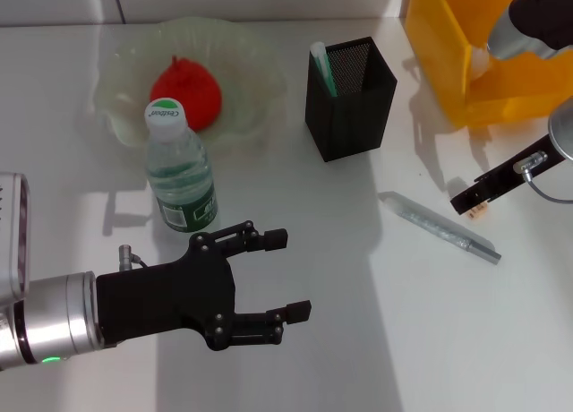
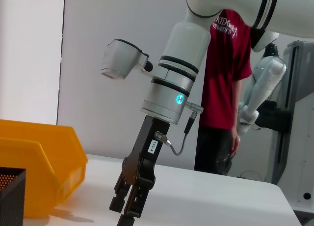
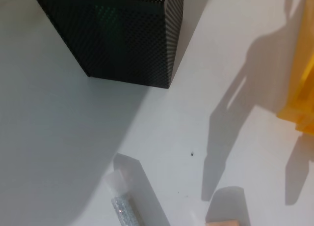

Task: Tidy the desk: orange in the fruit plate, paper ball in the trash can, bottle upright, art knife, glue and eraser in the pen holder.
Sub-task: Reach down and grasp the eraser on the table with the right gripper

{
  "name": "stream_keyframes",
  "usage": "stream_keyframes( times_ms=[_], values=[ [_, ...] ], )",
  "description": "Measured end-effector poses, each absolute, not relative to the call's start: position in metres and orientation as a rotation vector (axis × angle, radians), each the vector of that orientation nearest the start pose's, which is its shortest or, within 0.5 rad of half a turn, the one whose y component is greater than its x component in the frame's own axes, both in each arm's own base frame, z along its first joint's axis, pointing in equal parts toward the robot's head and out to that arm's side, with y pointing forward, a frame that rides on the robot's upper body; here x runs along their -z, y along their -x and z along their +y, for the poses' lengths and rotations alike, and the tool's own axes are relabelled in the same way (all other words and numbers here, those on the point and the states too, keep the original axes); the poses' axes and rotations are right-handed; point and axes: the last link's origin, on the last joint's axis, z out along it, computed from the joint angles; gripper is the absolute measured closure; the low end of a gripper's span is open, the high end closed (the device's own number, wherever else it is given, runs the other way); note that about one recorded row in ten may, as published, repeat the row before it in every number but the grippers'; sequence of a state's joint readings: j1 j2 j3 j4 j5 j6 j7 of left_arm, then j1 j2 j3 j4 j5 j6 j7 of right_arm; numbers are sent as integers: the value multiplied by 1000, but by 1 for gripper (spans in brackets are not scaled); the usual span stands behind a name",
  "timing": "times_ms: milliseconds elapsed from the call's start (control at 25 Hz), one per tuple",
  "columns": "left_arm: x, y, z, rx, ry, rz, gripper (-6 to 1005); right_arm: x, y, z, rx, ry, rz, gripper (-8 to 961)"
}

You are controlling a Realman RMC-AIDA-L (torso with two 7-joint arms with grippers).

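Risks:
- trash can [image 1: 443, 58], yellow, far right: right arm may brush its wall.
- fruit plate [image 1: 255, 58]: orange [image 1: 188, 90] already inside.
- bottle [image 1: 179, 175]: upright, just ahead of the left gripper [image 1: 288, 275], whose jaws are spread and empty; a swing could topple it.
- pen holder [image 1: 351, 98]: holds one green-tipped stick.
- art knife [image 1: 439, 226]: flat on the bench.
- eraser [image 1: 477, 211]: under the right gripper [image 1: 465, 200], jaws open; so small a block could slip.

Bench [image 1: 358, 340]: white, shadowed. Room: grey wall, red-shirted bystander [image 2: 223, 78].

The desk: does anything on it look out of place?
Yes. A silvery stick lies flat on the desk, and the tiny eraser sits loose under the right gripper, both outside the pen holder.
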State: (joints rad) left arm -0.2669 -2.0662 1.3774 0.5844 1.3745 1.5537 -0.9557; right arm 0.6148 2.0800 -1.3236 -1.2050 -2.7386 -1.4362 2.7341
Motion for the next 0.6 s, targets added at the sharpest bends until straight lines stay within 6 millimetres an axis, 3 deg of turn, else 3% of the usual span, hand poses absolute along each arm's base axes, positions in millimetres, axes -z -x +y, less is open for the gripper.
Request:
stream_keyframes(
  times_ms=[560, 600],
  values=[
    [56, 260, 241, 982, 2806, -274, 153, 7, -227, 378, 531, 2315, 1205, 201],
    [56, 261, 241, 982, 2806, -274, 153, 7, -227, 378, 531, 2315, 1205, 267]
  ],
)
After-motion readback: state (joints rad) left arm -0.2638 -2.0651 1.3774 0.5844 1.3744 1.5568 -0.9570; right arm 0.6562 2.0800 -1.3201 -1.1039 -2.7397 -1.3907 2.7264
